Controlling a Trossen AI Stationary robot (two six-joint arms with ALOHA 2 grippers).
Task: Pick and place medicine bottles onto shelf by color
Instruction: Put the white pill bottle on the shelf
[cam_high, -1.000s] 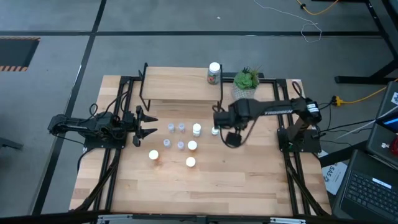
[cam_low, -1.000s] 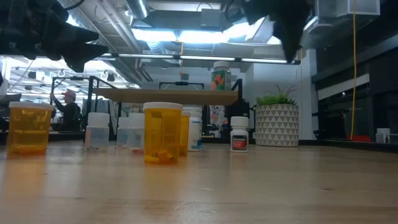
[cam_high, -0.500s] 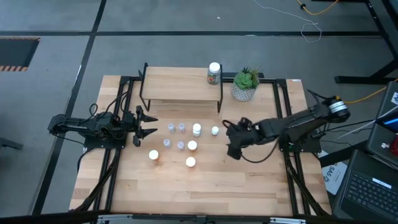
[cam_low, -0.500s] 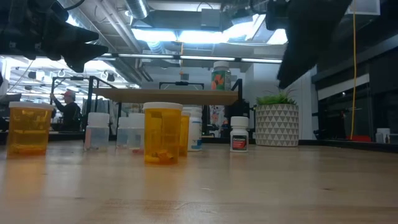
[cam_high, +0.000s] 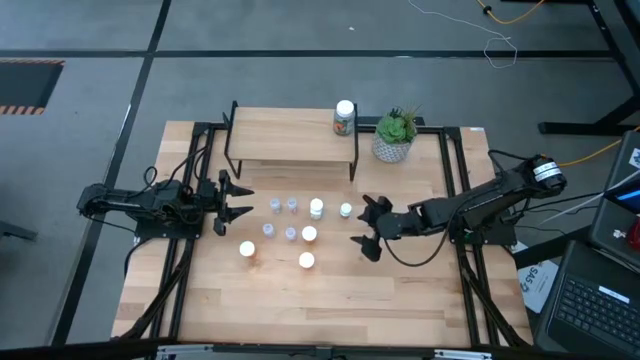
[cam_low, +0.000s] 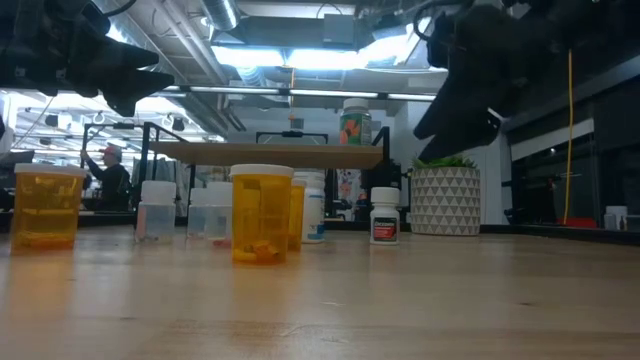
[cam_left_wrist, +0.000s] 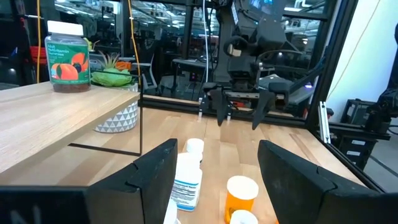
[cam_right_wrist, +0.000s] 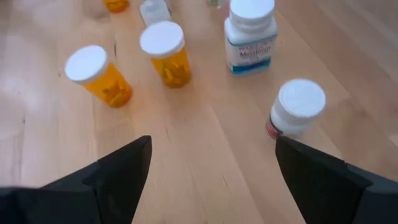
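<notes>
The right gripper (cam_high: 364, 226) hangs with its fingers spread wide and empty, just beside the small white bottle (cam_high: 346, 210) at the edge of the bottle cluster (cam_high: 290, 232) on the table (cam_high: 330, 300). The left gripper (cam_high: 232, 202) waits partly open and empty on the cluster's far side. A multivitamin bottle (cam_high: 344, 118) stands on the shelf (cam_high: 290, 145); its label can be read.

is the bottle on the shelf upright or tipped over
Upright: the bottle stands on the shelf plank with its white cap on top, at the end nearest the plant.
</notes>
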